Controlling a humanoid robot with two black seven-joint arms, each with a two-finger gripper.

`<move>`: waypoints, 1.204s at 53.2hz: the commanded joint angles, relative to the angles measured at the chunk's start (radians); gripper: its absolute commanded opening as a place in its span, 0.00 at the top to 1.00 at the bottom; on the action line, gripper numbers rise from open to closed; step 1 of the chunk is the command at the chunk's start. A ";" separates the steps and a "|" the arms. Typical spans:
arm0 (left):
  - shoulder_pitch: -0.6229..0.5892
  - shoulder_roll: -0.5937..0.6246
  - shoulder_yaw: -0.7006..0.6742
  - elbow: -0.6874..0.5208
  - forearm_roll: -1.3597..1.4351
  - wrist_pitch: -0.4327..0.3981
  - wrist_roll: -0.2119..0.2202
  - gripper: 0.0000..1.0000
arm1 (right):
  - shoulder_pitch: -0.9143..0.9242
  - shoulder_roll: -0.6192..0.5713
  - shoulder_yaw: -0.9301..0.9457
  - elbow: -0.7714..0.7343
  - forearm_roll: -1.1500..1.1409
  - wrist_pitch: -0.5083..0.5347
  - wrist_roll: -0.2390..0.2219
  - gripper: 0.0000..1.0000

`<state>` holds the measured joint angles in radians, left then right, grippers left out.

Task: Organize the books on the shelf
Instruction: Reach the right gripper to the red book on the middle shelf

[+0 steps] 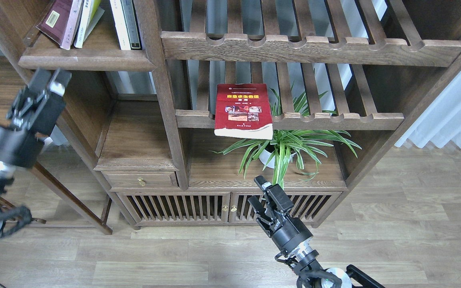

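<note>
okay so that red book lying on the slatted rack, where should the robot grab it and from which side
Probably the near bottom edge of the red book, approached from the front. That edge overhangs the rack's notched front rail, so fingers could close above and below it. The right gripper is nearest.

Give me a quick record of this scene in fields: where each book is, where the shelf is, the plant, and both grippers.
red book: lying flat on the slatted rack, front edge overhanging
maroon book: leaning among other books on the shelf, upper left
plant: potted, below the rack, just right of the red book
left gripper: raised below the shelf, holding nothing
right gripper: open, empty, low in front of the cabinet doors
</note>
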<state>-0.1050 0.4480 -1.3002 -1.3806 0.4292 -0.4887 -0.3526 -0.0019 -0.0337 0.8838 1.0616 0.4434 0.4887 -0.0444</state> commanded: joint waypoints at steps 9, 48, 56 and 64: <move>0.223 -0.012 -0.168 0.070 -0.047 0.000 -0.014 0.00 | 0.028 0.034 -0.005 -0.002 -0.005 0.000 0.000 0.01; 0.188 -0.023 -0.203 0.210 -0.119 0.000 0.003 0.00 | 0.074 0.023 0.018 -0.002 -0.008 0.000 0.000 0.01; 0.174 -0.038 -0.199 0.215 -0.119 0.000 0.006 0.00 | 0.072 0.024 0.018 -0.002 -0.008 0.000 0.000 0.01; 0.159 -0.038 -0.200 0.221 -0.119 0.000 0.004 0.00 | 0.075 0.028 0.018 0.006 -0.008 0.000 0.000 0.01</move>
<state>0.0659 0.4101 -1.4992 -1.1640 0.3099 -0.4888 -0.3481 0.0708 -0.0086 0.9019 1.0628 0.4360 0.4887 -0.0444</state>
